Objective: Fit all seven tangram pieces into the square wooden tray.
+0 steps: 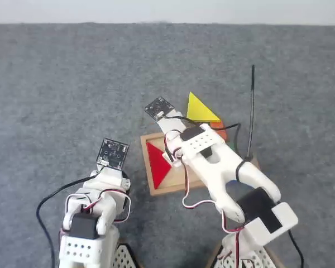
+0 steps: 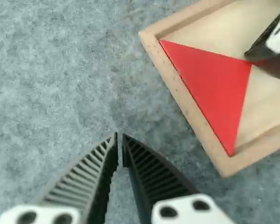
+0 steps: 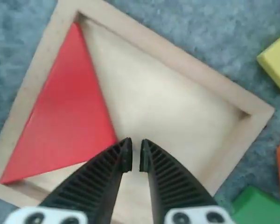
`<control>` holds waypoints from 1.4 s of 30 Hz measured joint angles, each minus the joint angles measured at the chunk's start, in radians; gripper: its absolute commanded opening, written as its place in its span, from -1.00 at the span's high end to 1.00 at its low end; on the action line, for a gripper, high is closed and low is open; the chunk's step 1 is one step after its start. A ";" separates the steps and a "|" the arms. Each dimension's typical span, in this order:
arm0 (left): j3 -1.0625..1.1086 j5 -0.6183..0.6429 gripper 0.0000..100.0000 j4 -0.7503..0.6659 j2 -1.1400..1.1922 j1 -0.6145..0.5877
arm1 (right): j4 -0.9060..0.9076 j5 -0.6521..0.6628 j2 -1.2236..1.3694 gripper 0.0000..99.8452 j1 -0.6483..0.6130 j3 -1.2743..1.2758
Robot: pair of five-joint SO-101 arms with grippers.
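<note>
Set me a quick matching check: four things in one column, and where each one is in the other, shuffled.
1. red triangle
2. yellow triangle
3. left gripper
4. right gripper

A. over the bare floor of the tray
B. lying on the carpet, outside the tray
C. inside the tray, along one wall
D. over the carpet, beside the tray

Pairs: 1-C, 2-B, 3-D, 4-A
</note>
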 measured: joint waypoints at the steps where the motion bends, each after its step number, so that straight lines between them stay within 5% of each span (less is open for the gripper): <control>1: 0.000 0.000 0.96 0.000 0.000 0.000 | 0.002 0.000 -0.005 0.89 0.006 0.000; 6: 0.000 0.000 0.96 0.000 0.000 0.000 | 0.069 0.000 -0.117 0.88 0.092 0.003; 11: 0.000 0.000 0.96 0.000 0.000 0.000 | 0.239 0.000 -0.195 0.63 0.183 -0.155; 19: 0.000 0.000 0.96 0.000 0.000 -0.002 | 0.443 0.133 0.055 0.25 0.216 -0.563; 42: 0.000 0.000 0.96 0.000 0.000 -0.002 | 0.612 0.350 0.763 0.25 0.163 -1.295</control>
